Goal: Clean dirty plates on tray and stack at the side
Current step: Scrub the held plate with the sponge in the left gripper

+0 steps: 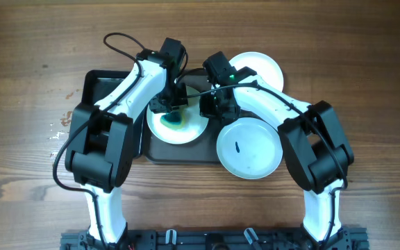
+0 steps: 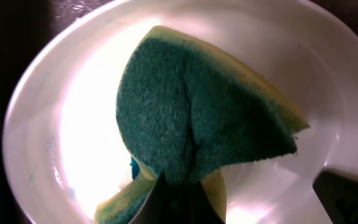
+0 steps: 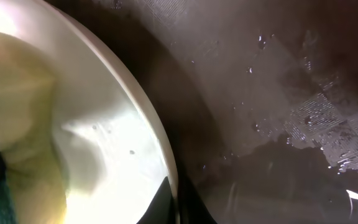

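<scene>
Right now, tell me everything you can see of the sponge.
The sponge is yellow foam with a dark green scouring face, bent and creased where the left gripper pinches it. It sits inside a white plate on the tray, green face toward the wrist camera, its lower edge against the plate beside faint blue smears.

Overhead view straight down on the table (image 1: pixel 26 48), arm bases (image 1: pixel 110 222) at the bottom edge, left wrist view very close above the middle plate (image 2: pixel 61 124) and sponge (image 2: pixel 210 118), right wrist view close at the same plate's rim and tray (image 3: pixel 260 74).
</scene>
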Controlling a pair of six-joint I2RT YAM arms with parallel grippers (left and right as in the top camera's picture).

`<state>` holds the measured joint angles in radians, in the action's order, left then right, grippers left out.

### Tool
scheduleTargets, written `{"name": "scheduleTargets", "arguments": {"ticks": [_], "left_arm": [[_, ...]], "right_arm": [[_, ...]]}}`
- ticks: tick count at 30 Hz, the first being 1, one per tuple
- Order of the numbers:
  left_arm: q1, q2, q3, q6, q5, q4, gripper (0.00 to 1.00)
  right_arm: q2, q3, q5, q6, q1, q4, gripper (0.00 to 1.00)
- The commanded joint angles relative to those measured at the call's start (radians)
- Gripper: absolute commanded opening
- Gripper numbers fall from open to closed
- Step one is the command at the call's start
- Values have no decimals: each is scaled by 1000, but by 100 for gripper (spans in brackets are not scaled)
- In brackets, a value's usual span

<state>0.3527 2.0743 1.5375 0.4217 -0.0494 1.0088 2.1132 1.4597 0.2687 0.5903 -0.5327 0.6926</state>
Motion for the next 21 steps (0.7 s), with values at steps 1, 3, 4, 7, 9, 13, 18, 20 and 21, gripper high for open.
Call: {"name": "scheduleTargets", "arguments": {"ticks": [1,3,4,7,9,13,18,20,21], "left_arm": [[-15,-3,13,44,50,5,4],[-16,-3,13,49,69,5,4],[-18,-3,13,58,84,5,4],[-29,-3,13,58,98,3,4],[-42,-3,13,58,101,1,4],[-44,13,13,58,100,-3,4],[-20,83,13,43,40,-6,4],[-13,85,13,11,-16,-15,4],[0,85,13,-57,-123,-39,4]], "right_arm": [[29,-7,151,-23,47,-13,4],[29,-46,271,-72,91,-67,4],[29,-64,303,-96,107,-85,4],[30,-127,370,-119,143,-140,4],[30,-136,380,-119,145,-154,4],[30,-136,379,-119,143,-162,4],[30,-136,376,-120,143,-161,4],[30,-136,375,-119,143,-163,4],[30,-136,375,-119,143,-166,4]]}}
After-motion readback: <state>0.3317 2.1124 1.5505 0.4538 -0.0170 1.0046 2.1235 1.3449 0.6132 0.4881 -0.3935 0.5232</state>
